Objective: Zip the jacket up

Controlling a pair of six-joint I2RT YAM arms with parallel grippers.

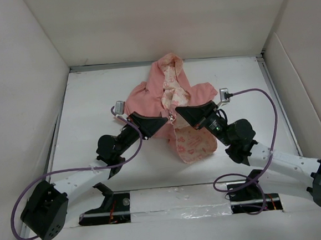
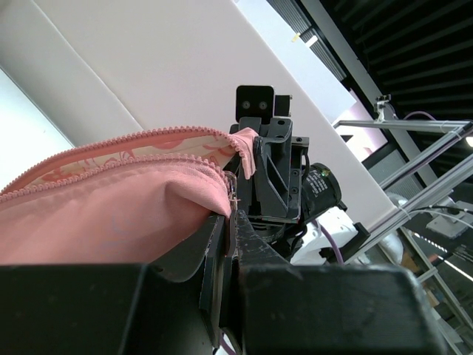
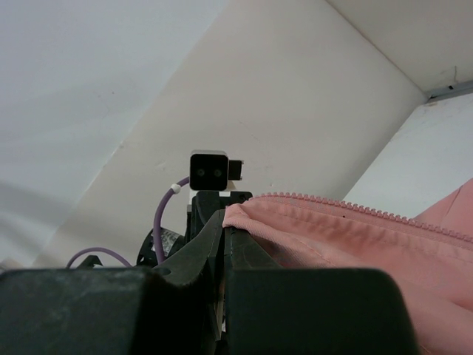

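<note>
The salmon-pink jacket [image 1: 147, 96] lies in the middle of the white table, hood at the back. It is open at the front, and the cream lining printed in pink [image 1: 193, 145] is turned out at the near end. My left gripper [image 1: 165, 121] is shut on the jacket's left front edge by the zipper. My right gripper [image 1: 178, 113] is shut on the right front edge, facing the left one closely. In the left wrist view the jacket [image 2: 111, 214], its zipper teeth [image 2: 148, 138] and my shut left gripper [image 2: 235, 218] show. In the right wrist view my right gripper [image 3: 225, 222] pinches the jacket's edge [image 3: 355, 237].
White walls [image 1: 24, 80] enclose the table on the left, back and right. A strip of foil tape [image 1: 179, 210] runs along the near edge between the arm bases. Purple cables [image 1: 253, 93] loop beside both arms.
</note>
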